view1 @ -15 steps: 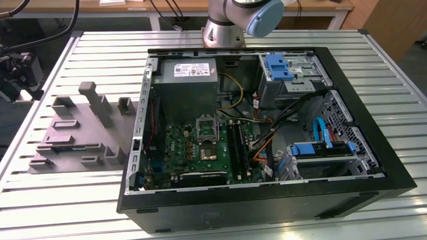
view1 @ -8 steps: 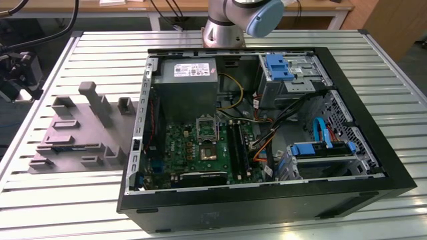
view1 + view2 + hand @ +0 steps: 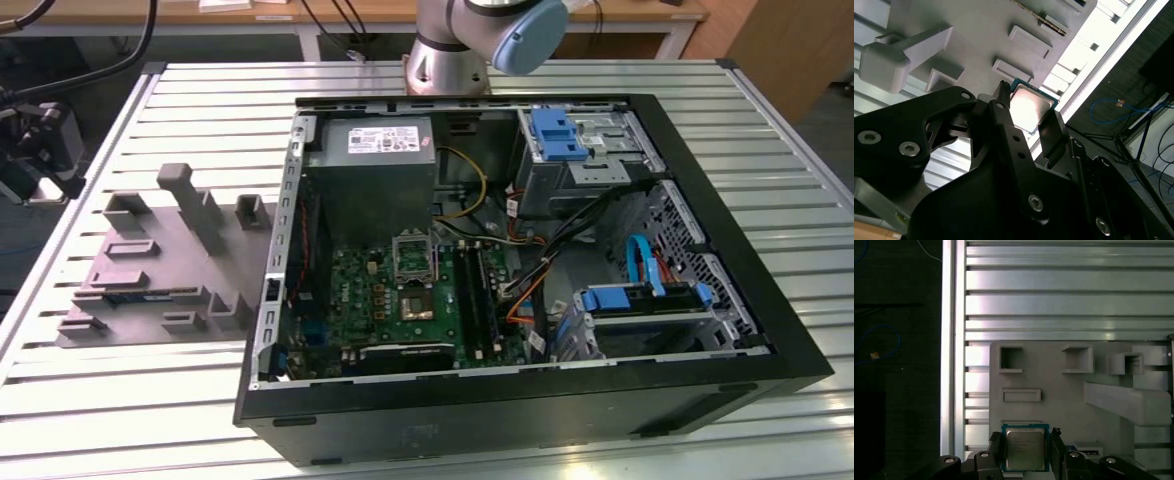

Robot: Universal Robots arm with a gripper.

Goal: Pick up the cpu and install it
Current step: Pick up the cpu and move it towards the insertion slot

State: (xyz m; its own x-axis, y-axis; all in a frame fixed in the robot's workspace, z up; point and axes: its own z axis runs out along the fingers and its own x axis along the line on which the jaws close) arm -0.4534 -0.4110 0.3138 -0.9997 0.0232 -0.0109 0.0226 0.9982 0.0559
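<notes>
In both wrist views the cpu (image 3: 1025, 447) (image 3: 1031, 106), a small flat square chip with a pale silvery top and a thin dark rim, sits between my black fingers. One finger (image 3: 996, 446) presses one edge and the other presses the opposite edge. My gripper (image 3: 1026, 449) (image 3: 1029, 112) is shut on the cpu and holds it well above the grey plastic tray (image 3: 1054, 405) (image 3: 979, 35). In the exterior view the open computer case (image 3: 694, 300) lies on the table with its green motherboard (image 3: 400, 300) and a metal-framed socket (image 3: 414, 258) showing.
The grey tray (image 3: 147, 270) with its upright blocks lies at the exterior view's left of the case on the slatted metal table (image 3: 134, 400). The arm's base (image 3: 447, 60) stands behind the case. Inside the case are cables, blue drive brackets (image 3: 558, 135) and a power supply (image 3: 374, 160).
</notes>
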